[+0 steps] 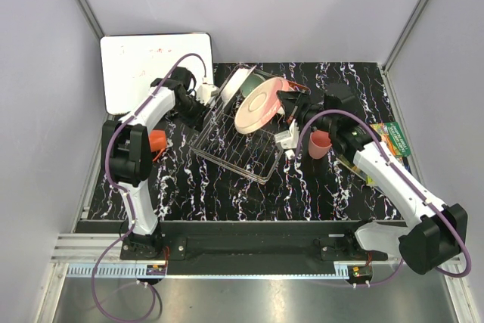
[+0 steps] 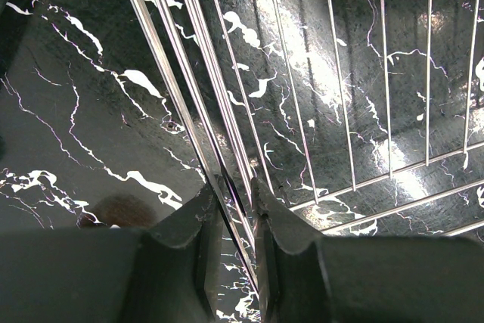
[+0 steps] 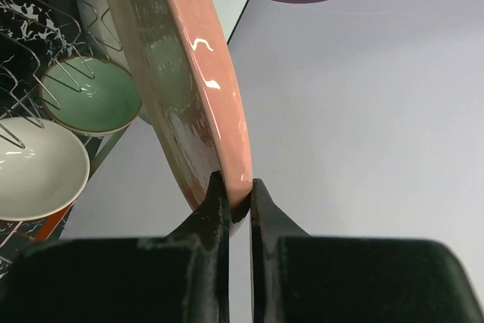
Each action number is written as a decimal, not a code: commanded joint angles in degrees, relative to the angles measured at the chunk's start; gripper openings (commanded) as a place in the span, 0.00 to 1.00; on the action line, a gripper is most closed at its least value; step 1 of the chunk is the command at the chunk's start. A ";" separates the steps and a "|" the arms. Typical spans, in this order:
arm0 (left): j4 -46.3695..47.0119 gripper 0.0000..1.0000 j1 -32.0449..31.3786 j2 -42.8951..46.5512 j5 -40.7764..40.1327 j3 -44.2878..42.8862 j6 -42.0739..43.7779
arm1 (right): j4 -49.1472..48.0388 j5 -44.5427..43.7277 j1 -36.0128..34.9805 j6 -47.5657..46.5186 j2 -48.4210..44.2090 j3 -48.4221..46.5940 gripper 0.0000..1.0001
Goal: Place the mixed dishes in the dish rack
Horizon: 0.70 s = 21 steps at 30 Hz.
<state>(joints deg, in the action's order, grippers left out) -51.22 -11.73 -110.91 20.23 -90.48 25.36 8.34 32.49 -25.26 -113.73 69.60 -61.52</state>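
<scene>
We hold the pink plate [image 1: 255,105] on edge, its rim pinched tight in the right gripper [image 3: 236,200], above the dish rack [image 1: 231,153] at the centre of the top view. The left gripper [image 2: 236,213] is part open around the rack's edge wire at its upper-left side. The right's bite on the glossy rim looks thin, so we judge the plate could swivel or slip and strike the green bowl [image 3: 91,96] or cream bowl [image 3: 38,166] lying in the rack below.

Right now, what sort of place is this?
Probably a lab test cell, not a kitchen: bare panel walls, arms bolted to a rail, rack on a marble-print table, plate in right claw.
</scene>
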 commanded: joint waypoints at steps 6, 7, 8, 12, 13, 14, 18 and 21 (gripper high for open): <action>-0.46 0.22 -0.84 1.93 1.83 0.39 -0.58 | -1.83 -2.78 2.05 -2.65 -2.10 -5.28 0.00; -0.46 0.22 -0.84 1.93 1.92 0.39 -0.58 | -3.49 -3.13 2.05 -1.94 -2.36 -4.76 0.00; -0.37 0.22 -0.84 2.10 1.75 0.48 -0.58 | -4.29 -3.48 1.88 -1.24 -2.80 -3.36 0.00; -0.46 0.22 -0.84 2.54 1.04 0.48 0.12 | -4.56 -3.40 1.88 -1.75 -2.46 -2.73 0.00; -0.54 0.22 -0.76 2.54 0.95 0.39 0.12 | -4.47 -3.40 1.88 -1.93 -2.37 -2.73 0.00; -0.46 0.22 -0.75 2.46 1.13 0.13 -0.05 | -4.47 -3.40 1.88 -1.93 -2.02 -3.08 0.00; -0.63 0.22 -0.75 2.46 1.57 -0.23 -0.49 | -4.21 -4.71 1.96 -0.97 -1.05 -3.70 0.00; -1.07 0.22 -0.75 2.46 1.04 -0.49 -0.14 | -7.18 -4.01 1.88 2.19 -0.52 -1.95 0.00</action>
<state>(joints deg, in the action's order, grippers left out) -51.20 -11.73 -110.89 20.21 -90.45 25.36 13.43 27.86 -23.51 -113.51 69.82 -62.54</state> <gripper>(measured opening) 0.230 0.077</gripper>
